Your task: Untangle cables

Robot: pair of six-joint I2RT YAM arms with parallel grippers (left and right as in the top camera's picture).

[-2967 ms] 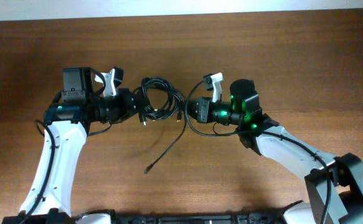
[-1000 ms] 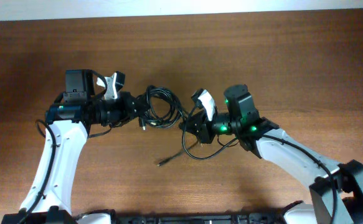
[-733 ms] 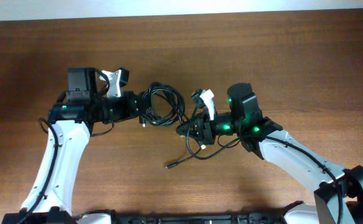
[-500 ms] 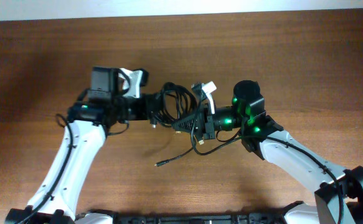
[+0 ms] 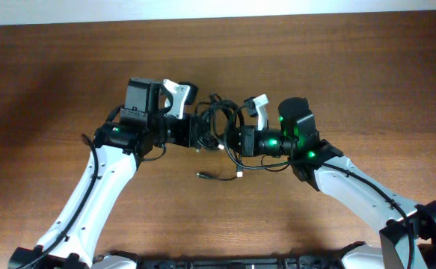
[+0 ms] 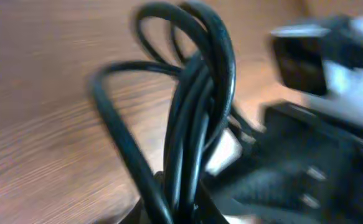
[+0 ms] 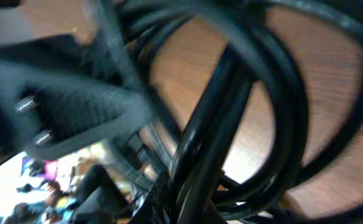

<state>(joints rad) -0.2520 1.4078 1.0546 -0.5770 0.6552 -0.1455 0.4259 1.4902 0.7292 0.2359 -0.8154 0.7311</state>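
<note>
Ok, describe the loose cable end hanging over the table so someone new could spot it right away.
Start at the middle of the wooden table, where the black cables bunch up between the two arms. Just below that bunch, towards the robot, the loose end hangs above the wood. It is a thin strand outside the bunch, with a small plug tip.

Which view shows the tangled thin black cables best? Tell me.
Overhead: the whole bundle of thin black cables shows, with loose ends hanging over the brown wooden table. Both wrist views show only blurred close-up loops.
</note>
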